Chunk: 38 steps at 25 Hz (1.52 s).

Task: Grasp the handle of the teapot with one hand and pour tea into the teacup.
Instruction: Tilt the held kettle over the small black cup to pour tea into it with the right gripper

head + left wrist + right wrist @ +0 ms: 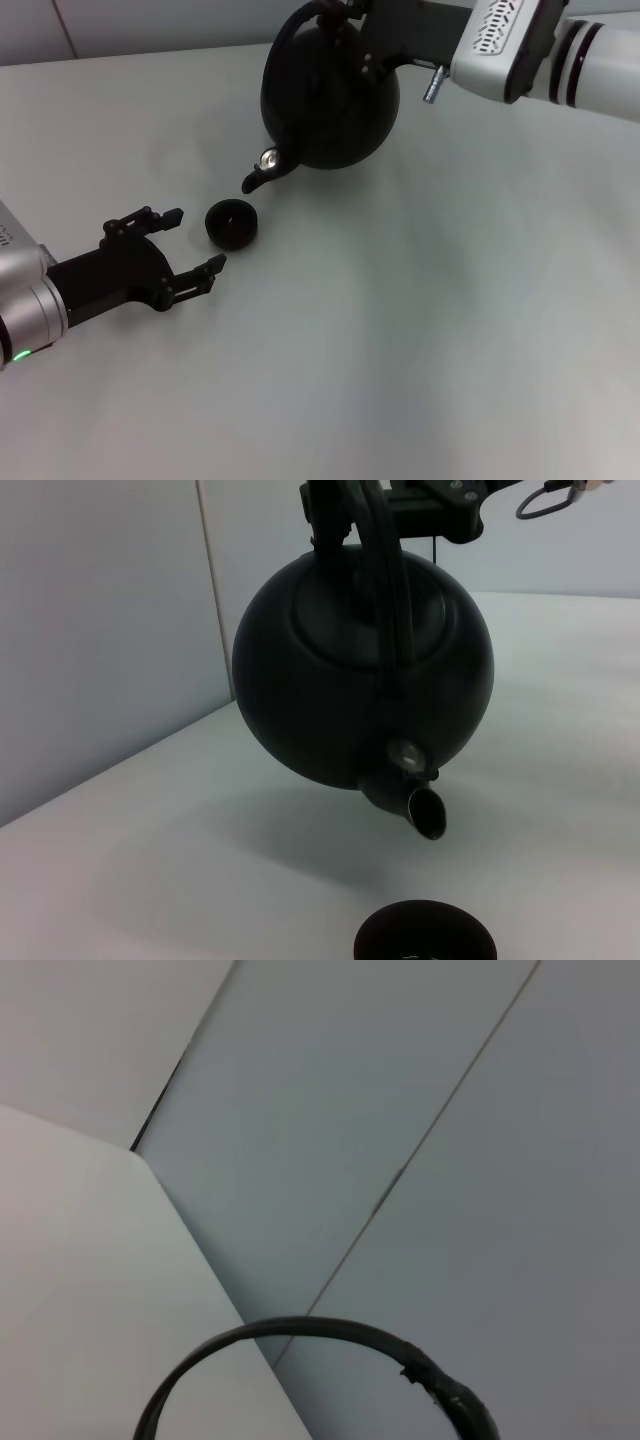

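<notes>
While tilted spout-down, round matte teapot [335, 95] above teacup [231, 222].

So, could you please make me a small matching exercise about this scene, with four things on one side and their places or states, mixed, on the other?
Things:
1. teapot
2. teacup
3. left gripper
4. right gripper

States:
A. open, low beside the cup
B. at the handle, above the pot
C. standing on the table, below the spout
D. lifted and tipped forward

Pairs: 1-D, 2-C, 3-A, 4-B
</notes>
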Tool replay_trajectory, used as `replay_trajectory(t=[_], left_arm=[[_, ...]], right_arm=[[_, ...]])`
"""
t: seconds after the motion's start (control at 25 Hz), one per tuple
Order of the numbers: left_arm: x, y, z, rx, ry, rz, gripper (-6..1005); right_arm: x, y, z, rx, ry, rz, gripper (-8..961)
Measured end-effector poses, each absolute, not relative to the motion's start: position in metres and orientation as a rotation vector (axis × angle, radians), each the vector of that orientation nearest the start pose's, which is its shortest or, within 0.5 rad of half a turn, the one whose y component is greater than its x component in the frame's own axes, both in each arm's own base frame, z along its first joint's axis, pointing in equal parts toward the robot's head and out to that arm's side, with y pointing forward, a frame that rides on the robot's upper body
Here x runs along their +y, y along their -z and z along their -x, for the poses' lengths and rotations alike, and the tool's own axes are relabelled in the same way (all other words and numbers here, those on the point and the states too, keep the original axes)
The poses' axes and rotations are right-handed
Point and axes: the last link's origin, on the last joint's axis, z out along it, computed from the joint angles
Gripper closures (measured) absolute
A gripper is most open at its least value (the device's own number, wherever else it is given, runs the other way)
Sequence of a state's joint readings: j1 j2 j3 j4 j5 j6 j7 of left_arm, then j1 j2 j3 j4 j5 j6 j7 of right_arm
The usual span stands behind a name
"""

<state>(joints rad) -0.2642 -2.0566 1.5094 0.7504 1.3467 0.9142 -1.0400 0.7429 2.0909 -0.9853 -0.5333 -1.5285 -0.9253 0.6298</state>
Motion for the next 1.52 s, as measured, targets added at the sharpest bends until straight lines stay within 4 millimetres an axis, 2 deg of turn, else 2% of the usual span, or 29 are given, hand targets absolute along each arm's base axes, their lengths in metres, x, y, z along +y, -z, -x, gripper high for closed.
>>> replay_trajectory(t=[0.48,1.52], left_arm=[[0.314,0.058,0.286,-0.347,0.401,2.528,206],[0.316,0.056,0.286,-0.349,0.408,2.519,206]], right_arm=[[0.441,0.034,-0.179,-0.312,-0.306,2.327,864],[0.441,0.039,-0.169,-0.382,-0.275,2.337,865]])
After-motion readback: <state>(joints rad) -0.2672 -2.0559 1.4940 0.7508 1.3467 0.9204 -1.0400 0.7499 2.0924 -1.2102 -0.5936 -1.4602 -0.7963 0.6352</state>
